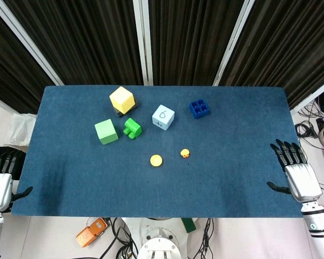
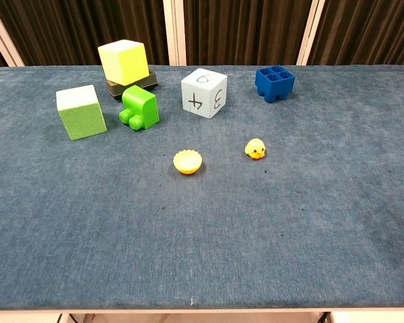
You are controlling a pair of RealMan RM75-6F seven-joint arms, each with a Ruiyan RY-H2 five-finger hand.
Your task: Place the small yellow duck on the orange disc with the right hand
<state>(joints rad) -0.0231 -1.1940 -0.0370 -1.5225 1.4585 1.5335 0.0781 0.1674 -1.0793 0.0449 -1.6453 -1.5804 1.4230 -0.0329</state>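
The small yellow duck (image 1: 185, 153) (image 2: 256, 149) stands upright on the blue table mat, just right of the orange disc (image 1: 156, 160) (image 2: 188, 162). A short gap separates the two. My right hand (image 1: 291, 167) rests at the table's right edge, fingers spread and holding nothing, far to the right of the duck. My left hand (image 1: 2, 175) sits at the left edge, also open and empty. Neither hand shows in the chest view.
Behind the duck and disc stand a pale blue numbered cube (image 1: 163, 117) (image 2: 204, 93), a dark blue gridded block (image 1: 199, 108) (image 2: 275, 82), a green brick (image 1: 132, 128) (image 2: 140, 107), a light green cube (image 1: 106, 131) (image 2: 81, 112) and a yellow cube (image 1: 122, 100) (image 2: 123, 62) on a dark base.
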